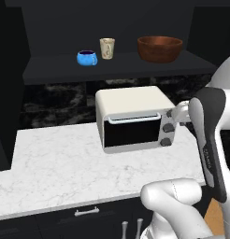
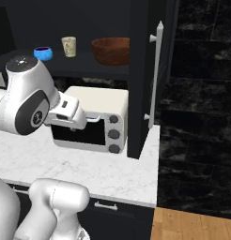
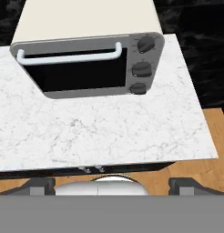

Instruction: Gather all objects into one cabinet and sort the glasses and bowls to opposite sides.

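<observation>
My claw (image 3: 112,184) hangs wide and empty above the counter (image 3: 100,132). On the cabinet shelf (image 1: 121,65) stand the blue bowl (image 1: 87,58), one beige cup (image 1: 107,48) and the brown bowl (image 1: 160,48).

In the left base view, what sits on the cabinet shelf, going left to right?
Blue bowl → beige cup → brown bowl, each standing apart from the next on the dark shelf.
</observation>
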Controlling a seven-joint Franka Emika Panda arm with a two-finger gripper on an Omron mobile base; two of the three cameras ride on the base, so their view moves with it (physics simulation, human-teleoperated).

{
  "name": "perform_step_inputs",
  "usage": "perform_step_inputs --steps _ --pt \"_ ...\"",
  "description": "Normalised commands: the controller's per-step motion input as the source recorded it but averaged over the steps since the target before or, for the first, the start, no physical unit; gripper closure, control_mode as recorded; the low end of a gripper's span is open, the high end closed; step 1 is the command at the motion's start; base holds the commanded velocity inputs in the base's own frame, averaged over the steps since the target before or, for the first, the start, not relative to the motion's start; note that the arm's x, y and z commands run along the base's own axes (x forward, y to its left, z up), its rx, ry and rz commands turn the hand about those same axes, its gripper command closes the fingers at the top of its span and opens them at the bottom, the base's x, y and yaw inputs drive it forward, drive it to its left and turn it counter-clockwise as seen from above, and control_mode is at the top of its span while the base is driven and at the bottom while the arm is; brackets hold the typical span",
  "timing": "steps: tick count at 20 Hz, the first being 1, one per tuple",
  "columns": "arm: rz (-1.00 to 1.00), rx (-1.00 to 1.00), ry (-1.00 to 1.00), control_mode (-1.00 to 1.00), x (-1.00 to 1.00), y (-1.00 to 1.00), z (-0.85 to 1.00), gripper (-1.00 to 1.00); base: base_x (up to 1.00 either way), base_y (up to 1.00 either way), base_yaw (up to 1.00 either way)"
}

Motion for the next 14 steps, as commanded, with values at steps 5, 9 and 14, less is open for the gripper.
perform_step_inputs --steps 5,9,14 --pt "0.00 -0.01 -0.01 -1.00 -0.18 0.16 -0.04 -1.00 0.00 0.00 0.00" --pt "0.00 -0.01 -0.01 -1.00 -0.10 0.27 -0.03 -1.00 0.00 0.00 0.00" --pt "0.00 0.00 -0.04 -1.00 -0.16 0.03 -0.06 -1.00 0.00 0.00 0.00"
